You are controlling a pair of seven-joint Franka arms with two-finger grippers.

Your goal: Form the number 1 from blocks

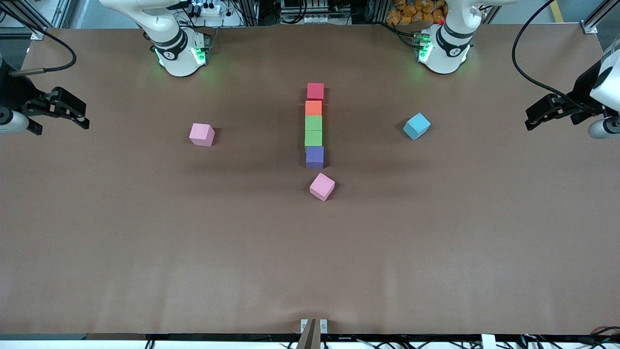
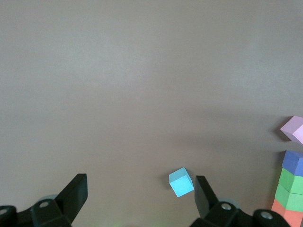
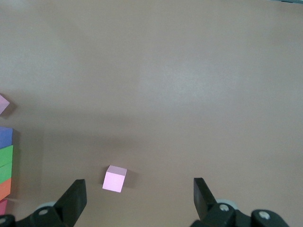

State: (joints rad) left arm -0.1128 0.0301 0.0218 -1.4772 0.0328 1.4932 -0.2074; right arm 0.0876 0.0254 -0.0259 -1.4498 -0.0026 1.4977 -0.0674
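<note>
brown table (image 1: 145,252), five blocks in a straight touching line down the middle. farthest from the front camera is the red block (image 1: 315,90), then the orange block (image 1: 313,107), the first green block (image 1: 313,122), the second green block (image 1: 313,138), and the purple block (image 1: 315,156) at the near end. a pink block (image 1: 322,186) sits just nearer than the purple one, turned askew, with a slight gap between them. a second pink block (image 1: 201,134) lies well apart toward the right arm's end. a light blue block (image 1: 416,126), also rotated, lies apart toward the left arm's end.

left gripper (image 1: 533,118) hangs over the table edge at its own end, fingers spread wide, nothing between them. right gripper (image 1: 80,118) likewise over the other end, fingers wide, empty. both arms wait.

left wrist view: light blue block (image 2: 181,182) lies on the table between the spread fingers. right wrist view: pink block (image 3: 115,178) likewise.
</note>
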